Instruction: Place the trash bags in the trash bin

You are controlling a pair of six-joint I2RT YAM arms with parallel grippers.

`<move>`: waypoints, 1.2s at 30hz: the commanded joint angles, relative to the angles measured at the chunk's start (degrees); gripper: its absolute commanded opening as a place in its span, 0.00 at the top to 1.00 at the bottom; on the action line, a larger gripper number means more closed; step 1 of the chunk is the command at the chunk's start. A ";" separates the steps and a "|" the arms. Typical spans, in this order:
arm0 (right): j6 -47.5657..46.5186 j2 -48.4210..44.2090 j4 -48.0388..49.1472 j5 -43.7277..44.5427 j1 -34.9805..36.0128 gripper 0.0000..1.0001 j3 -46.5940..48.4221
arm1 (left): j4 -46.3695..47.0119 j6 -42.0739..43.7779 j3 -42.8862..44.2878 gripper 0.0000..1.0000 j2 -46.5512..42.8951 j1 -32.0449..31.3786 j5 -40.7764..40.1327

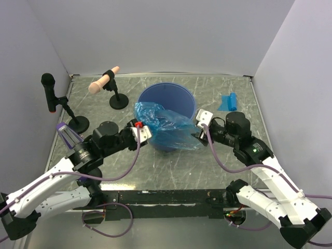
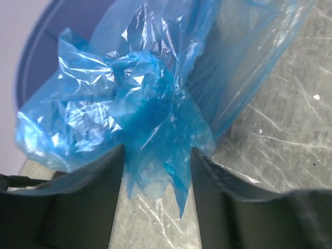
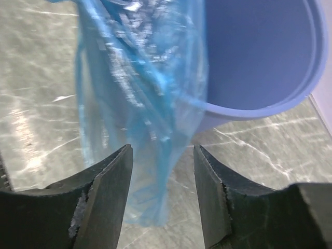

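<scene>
The round blue trash bin (image 1: 174,86) stands mid-table. A translucent blue trash bag (image 1: 167,127) lies crumpled over its near rim and hangs down the outside. My left gripper (image 1: 143,132) is at the bag's left side and my right gripper (image 1: 202,124) at its right. In the left wrist view the jaws (image 2: 158,151) stand open with bag film (image 2: 136,98) dangling loosely between them, the bin (image 2: 36,57) behind. The right jaws (image 3: 162,148) are open too, with a strip of bag (image 3: 140,67) hanging between them beside the bin (image 3: 259,52). A small blue packet (image 1: 228,100) lies far right.
At the back left stand a black microphone on a stand (image 1: 49,91) and a beige handle on a round-based stand (image 1: 104,82). Grey walls close the table on three sides. The arm bases sit along the near edge.
</scene>
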 commanded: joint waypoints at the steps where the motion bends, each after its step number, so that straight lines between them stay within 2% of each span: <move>1: -0.81 1.47 5.05 4.30 -0.14 0.46 -0.83 | 5.07 -1.84 -0.40 0.58 0.78 0.28 -2.46; 3: -1.86 1.92 4.87 3.51 -0.22 0.62 -1.27 | 3.93 -1.31 -0.67 0.74 0.52 0.45 -2.02; 5: -2.04 2.01 5.04 2.80 -0.22 0.76 -1.10 | 2.44 -0.70 -0.32 0.99 0.26 0.89 -2.02; 6: -1.96 1.92 5.04 2.89 -0.40 0.86 -0.75 | 1.91 -0.08 0.38 0.99 -0.01 1.33 -2.36; 8: -1.52 1.92 5.13 3.15 -0.92 0.99 0.57 | 2.08 1.67 1.69 0.99 -0.27 2.29 -2.98; 12: -0.55 3.58 6.27 2.10 -3.73 1.00 3.82 | 6.11 7.82 3.19 0.99 1.13 7.03 -8.78; 15: 0.59 6.74 7.15 2.19 -6.02 1.00 6.98 | 9.55 9.59 5.38 0.99 4.90 14.94 -6.33; 19: 2.00 11.05 8.29 0.61 -8.39 1.00 11.02 | 12.79 9.42 8.99 0.99 10.70 20.57 -5.36; 28: 3.85 17.65 11.63 4.65 -9.89 1.00 16.57 | 21.59 12.05 9.17 0.99 17.74 24.27 -3.69; 36: 4.81 24.06 12.60 3.95 -13.93 1.00 20.26 | 26.16 14.69 8.91 0.99 22.84 27.79 -0.44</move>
